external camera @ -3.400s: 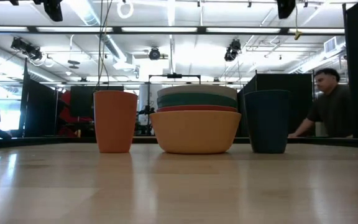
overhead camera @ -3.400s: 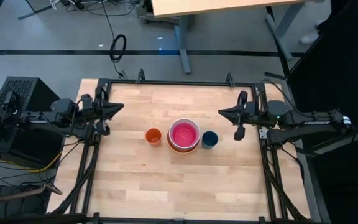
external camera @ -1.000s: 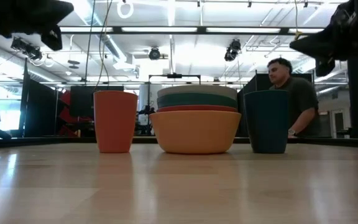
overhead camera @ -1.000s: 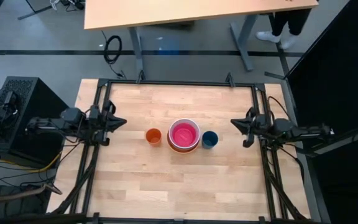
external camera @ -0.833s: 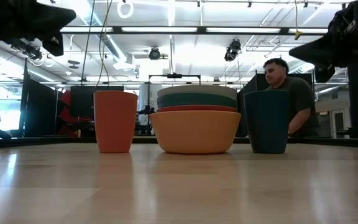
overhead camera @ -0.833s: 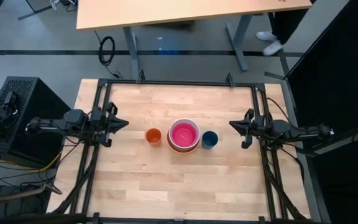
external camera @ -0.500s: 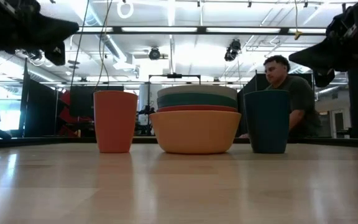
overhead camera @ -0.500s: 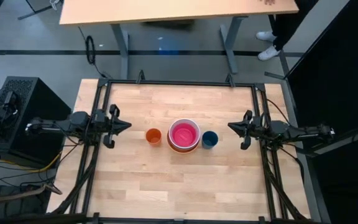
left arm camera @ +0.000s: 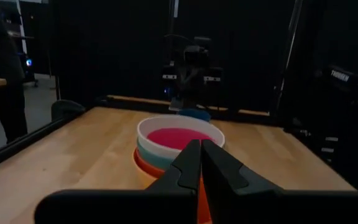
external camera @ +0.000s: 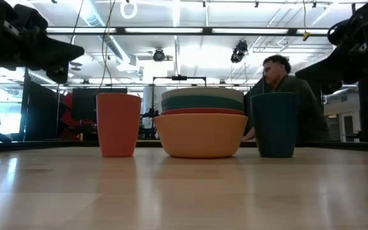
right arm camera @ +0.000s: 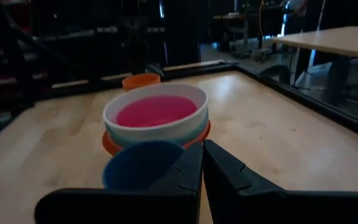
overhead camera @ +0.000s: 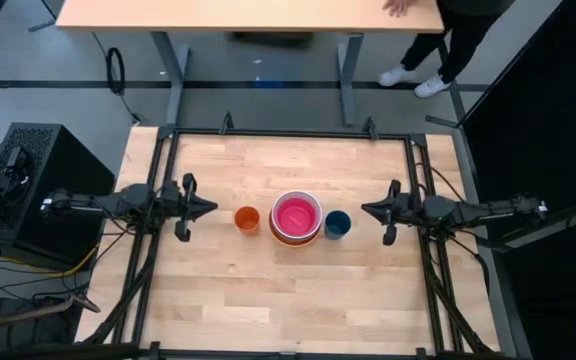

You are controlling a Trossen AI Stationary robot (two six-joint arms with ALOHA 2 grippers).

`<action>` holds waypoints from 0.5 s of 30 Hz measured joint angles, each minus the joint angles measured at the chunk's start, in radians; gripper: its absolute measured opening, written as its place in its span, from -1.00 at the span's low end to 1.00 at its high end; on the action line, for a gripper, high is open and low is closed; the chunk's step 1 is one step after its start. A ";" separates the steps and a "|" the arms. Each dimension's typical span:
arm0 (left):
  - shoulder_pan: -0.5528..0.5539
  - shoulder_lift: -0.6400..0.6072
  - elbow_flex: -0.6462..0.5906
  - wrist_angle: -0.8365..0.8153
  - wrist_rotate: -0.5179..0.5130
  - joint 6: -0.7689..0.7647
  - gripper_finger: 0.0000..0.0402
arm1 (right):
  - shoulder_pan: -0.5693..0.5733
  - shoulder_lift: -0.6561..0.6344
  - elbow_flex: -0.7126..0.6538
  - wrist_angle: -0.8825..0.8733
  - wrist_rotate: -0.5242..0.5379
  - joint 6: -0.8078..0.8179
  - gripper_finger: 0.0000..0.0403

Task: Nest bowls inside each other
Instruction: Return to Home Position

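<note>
The left pincer and right pincer are closed, empty. The orange cup and blue cup, near ahead of them, could be knocked against the nested bowls by forward drift.

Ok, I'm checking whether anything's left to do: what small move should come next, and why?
The bowls sit nested in one stack, and the left gripper and right gripper hang shut and empty, well clear of it. So probably just draw both back to rest.
</note>
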 joint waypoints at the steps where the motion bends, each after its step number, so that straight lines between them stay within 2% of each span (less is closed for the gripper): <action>1: 0.000 0.000 -0.002 -0.004 -0.001 0.000 -1.00 | 0.000 0.011 0.000 0.000 -0.002 -0.004 -1.00; 8: 0.000 0.000 -0.008 -0.018 -0.021 0.005 -1.00 | 0.000 0.048 -0.001 0.000 0.001 -0.057 -1.00; 15: 0.000 0.000 -0.008 0.002 -0.084 0.129 -1.00 | 0.000 0.048 -0.001 0.003 0.002 -0.135 -1.00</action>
